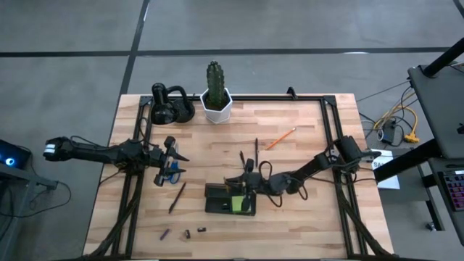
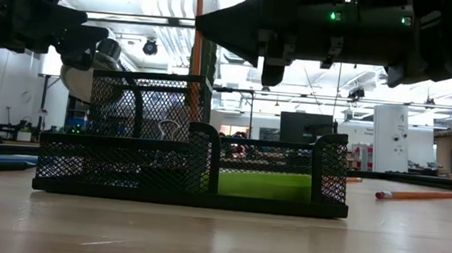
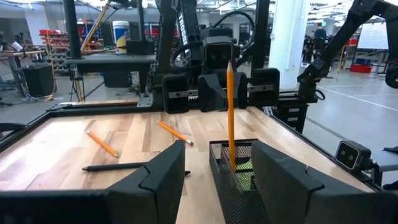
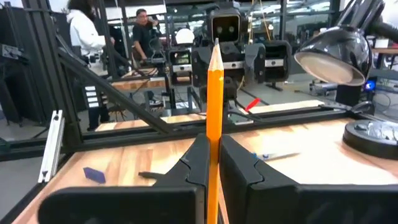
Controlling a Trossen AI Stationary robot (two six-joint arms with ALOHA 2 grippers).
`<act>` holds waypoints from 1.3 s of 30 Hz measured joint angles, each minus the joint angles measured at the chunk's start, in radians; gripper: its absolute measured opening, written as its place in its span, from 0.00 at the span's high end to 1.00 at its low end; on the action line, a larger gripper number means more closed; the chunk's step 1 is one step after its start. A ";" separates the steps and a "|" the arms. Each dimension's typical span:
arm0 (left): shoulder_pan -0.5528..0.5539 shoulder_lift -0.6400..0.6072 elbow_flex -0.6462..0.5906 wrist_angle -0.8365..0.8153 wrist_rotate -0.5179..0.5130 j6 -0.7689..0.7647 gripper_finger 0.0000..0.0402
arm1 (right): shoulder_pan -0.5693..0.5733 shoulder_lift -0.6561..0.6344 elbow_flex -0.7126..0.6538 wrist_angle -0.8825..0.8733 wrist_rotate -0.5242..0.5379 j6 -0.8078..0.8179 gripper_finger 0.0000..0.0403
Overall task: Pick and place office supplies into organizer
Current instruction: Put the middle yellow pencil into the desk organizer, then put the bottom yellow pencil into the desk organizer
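Two arms reach in over the wooden tabletop (image 1: 304, 145), one from each side. The right end effector (image 4: 213, 163) hangs over the organizer (image 1: 230, 199) near the front middle, its fingers pinched tight on an orange pencil (image 4: 214, 118) that stands upright, tip up, its other end down in the tall compartment. The left end effector (image 1: 170, 161) hovers well left of the organizer, partly open and holding nothing, just above the blue scissors (image 1: 170, 172).

The organizer is a black mesh tray; a green pad (image 2: 263, 184) lies in its low right compartment, and a binder clip (image 2: 166, 130) shows behind the mesh on the left in the low view. At the back edge stand a white cactus pot (image 1: 216, 105) and a black lamp (image 1: 170, 105).

A second pencil (image 1: 279, 139) lies loose toward the back right. A dark pen (image 1: 177, 197) lies left of the organizer, another (image 1: 256, 148) behind it. Small dark clips (image 1: 186, 233) sit near the front edge.
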 joint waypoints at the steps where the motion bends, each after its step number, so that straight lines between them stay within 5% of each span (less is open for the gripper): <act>1: 0.000 0.000 0.000 0.000 0.000 0.000 0.58 | -0.003 0.000 0.000 -0.016 0.000 0.010 0.97; 24: 0.000 0.000 0.000 0.000 0.000 0.000 0.58 | -0.034 0.000 0.000 -0.090 -0.084 0.040 0.96; 39: 0.000 0.000 0.000 0.000 0.000 0.000 0.58 | -0.034 0.000 0.000 -0.090 -0.079 0.009 0.84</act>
